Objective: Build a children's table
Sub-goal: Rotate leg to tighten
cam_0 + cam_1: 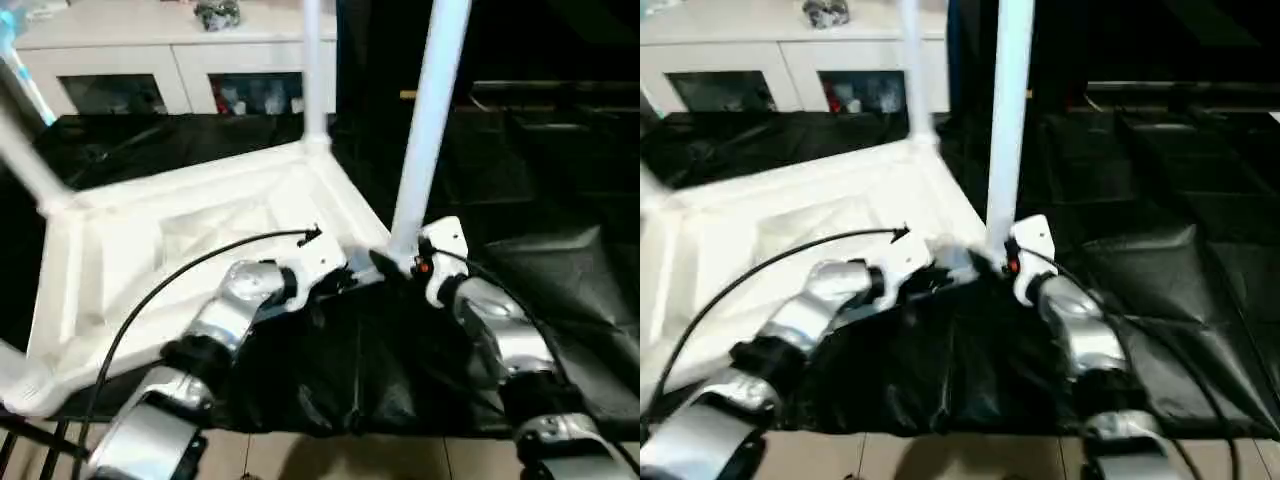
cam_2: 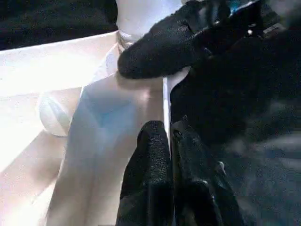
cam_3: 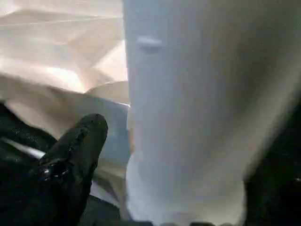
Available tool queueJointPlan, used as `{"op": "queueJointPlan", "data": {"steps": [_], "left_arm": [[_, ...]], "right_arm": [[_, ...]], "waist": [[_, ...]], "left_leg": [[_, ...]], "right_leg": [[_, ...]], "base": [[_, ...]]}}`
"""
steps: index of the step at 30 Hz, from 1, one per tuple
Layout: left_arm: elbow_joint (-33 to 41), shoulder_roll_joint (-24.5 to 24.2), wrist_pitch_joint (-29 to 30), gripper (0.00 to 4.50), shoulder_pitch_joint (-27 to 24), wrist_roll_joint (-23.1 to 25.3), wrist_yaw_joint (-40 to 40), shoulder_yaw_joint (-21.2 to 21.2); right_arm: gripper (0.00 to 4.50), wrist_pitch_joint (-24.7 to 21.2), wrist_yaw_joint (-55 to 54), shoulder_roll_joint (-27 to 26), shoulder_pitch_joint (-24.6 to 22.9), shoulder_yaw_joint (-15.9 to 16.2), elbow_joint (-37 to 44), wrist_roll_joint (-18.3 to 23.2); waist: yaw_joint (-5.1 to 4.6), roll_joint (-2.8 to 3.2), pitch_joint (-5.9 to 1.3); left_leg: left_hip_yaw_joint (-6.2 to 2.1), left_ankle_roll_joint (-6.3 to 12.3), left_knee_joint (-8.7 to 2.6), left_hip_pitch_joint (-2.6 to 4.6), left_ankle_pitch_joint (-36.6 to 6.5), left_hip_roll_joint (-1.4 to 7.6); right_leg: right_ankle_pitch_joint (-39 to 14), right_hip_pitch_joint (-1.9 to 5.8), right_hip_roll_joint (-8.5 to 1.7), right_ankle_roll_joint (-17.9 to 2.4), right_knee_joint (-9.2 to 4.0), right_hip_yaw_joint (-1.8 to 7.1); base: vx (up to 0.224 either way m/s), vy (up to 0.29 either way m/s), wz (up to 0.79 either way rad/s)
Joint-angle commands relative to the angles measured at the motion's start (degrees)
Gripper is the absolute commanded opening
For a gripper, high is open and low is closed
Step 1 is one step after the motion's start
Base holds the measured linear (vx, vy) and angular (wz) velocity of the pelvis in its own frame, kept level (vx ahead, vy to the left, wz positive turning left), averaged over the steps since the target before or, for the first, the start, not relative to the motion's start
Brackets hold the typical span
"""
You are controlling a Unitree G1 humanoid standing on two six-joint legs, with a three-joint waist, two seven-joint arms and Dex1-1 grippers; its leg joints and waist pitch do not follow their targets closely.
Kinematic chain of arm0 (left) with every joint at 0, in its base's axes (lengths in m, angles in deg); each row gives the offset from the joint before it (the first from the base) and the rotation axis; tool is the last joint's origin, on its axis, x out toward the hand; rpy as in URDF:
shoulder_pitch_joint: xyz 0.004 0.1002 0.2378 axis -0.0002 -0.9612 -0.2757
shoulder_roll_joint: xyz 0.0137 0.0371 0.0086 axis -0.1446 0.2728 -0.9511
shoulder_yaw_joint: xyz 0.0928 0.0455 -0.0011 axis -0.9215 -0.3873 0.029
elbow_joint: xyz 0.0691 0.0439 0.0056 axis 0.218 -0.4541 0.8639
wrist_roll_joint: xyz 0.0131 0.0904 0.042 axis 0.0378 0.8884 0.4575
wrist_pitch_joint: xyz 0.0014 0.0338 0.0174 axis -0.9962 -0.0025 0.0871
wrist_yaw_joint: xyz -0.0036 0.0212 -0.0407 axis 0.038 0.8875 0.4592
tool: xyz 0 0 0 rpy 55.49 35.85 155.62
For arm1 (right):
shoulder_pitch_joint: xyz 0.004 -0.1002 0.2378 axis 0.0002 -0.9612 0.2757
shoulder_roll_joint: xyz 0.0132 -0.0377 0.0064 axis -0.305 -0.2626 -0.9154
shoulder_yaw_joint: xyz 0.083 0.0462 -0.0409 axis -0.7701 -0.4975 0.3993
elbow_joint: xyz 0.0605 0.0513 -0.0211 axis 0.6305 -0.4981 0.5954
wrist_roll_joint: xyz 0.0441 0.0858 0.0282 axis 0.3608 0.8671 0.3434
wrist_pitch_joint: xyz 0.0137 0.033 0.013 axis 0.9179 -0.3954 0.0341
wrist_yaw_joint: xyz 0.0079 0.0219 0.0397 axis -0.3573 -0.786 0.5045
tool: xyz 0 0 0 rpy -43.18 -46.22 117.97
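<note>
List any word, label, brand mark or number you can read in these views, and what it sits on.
None: no readable text in any view.
The tabletop and the near leg are plain white, with no print.
The small oval mark on that leg in the right wrist view is too blurred to tell whether it is lettering.
Items behind the cabinet's glass doors are too small and blurred to read.

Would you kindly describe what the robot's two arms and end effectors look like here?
Both forearms are shiny silver with black joint collars. The left arm has a thin black cable arching over it to the white wrist housing. The right arm carries a white wrist bracket with a small orange-red mark and a black cable. Each end effector has two black, matte, rounded fingers.
</note>
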Motion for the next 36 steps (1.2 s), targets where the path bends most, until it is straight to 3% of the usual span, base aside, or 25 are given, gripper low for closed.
{"op": "queueJointPlan", "data": {"steps": [1,3,4,6,15,16,19,30,36], "left_arm": [[1.9,-1.0,-3.1,0.0,-0.5,-3.0,-5.1,-0.3],[1.9,-2.1,-3.6,0.0,-0.5,-3.4,-6.8,-0.2],[1.7,-3.1,-3.9,0.0,-0.4,-3.7,-8.2,0.0],[1.7,-4.1,-4.3,0.0,-0.3,-4.1,-9.6,-0.1],[1.2,-7.6,-5.6,0.0,-0.2,-5.9,-16.0,0.4],[1.2,-8.0,-5.7,0.0,-0.3,-6.0,-16.6,0.4],[0.9,-8.6,-6.1,0.0,-0.4,-6.1,-17.6,0.3],[0.0,-8.9,-6.5,0.0,-0.3,-5.9,-18.1,0.2],[-1.6,-6.2,-4.2,0.0,1.0,-2.7,-8.2,0.4]], "right_arm": [[4.32,-1.1,8.7,2.4,-1.9,2.7,2.8,1.6],[4.32,-1.3,12.4,3.9,-2.5,3.4,4.0,2.2],[4.07,-1.6,15.2,4.9,-2.8,3.9,4.7,3.1],[3.98,-1.6,17.6,5.8,-3.0,4.3,4.9,3.7],[3.11,-3.1,25.3,8.2,-2.8,5.0,5.8,5.9],[3.06,-3.2,26.1,8.5,-2.8,5.1,5.9,6.1],[2.75,-3.2,27.7,8.9,-2.8,5.5,6.0,6.3],[2.62,-3.2,28.9,9.0,-3.6,6.4,6.9,6.2],[2.62,-5.0,20.0,5.5,-6.6,5.6,9.0,5.0]], "waist": [[0.16,-0.99,-2.73],[0.41,-1.05,-2.89],[0.43,-0.94,-2.85],[0.4,-1.04,-2.95],[0.5,-0.96,-3.06],[0.47,-1.35,-3.05],[0.54,-1.07,-3.06],[0.58,-1.37,-2.99],[0.82,-1.22,-2.7]], "left_leg": [[-0.06,5.28,-3.31,0.19,-10.1,1.52],[-0.12,5.47,-3.22,0.12,-9.4,1.55],[-0.1,5.74,-3.25,0.06,-9.5,1.62],[-0.04,5.9,-3.05,-0.05,-8.7,1.59],[-0.04,6.04,-2.91,-0.05,-7.6,1.68],[-0.01,6.02,-2.89,-0.07,-7.6,1.66],[-0.07,5.78,-2.91,0.02,-7.7,1.73],[0.01,5.76,-2.79,0.03,-7.1,1.68],[0.05,4.95,-3.04,0.33,-8.7,1.82]], "right_leg": [[-9.1,2.95,-3.08,-13.2,-4.65,1.97],[-6.9,3.19,-2.94,-13.3,-4.25,1.94],[-5.6,3.05,-2.91,-13.7,-4.16,1.82],[-4.0,3.1,-3.05,-14.2,-3.92,1.86],[-2.2,3.1,-3.07,-15.5,-3.58,1.7],[-1.9,3.15,-3.02,-15.6,-3.56,1.68],[-1.9,3.11,-3.07,-15.8,-3.44,1.66],[-0.9,3.18,-3.06,-16.2,-3.29,1.73],[-4.0,2.87,-3.09,-15.3,-3.79,1.86]], "base": [[0.0,0.0,0.0],[0.0,0.0,0.0],[0.0,0.0,0.0],[0.0,0.0,0.0],[0.0,0.0,0.0],[0.0,0.0,0.0],[0.0,0.0,0.0],[0.0,0.0,0.0],[0.0,0.0,0.0]]}}
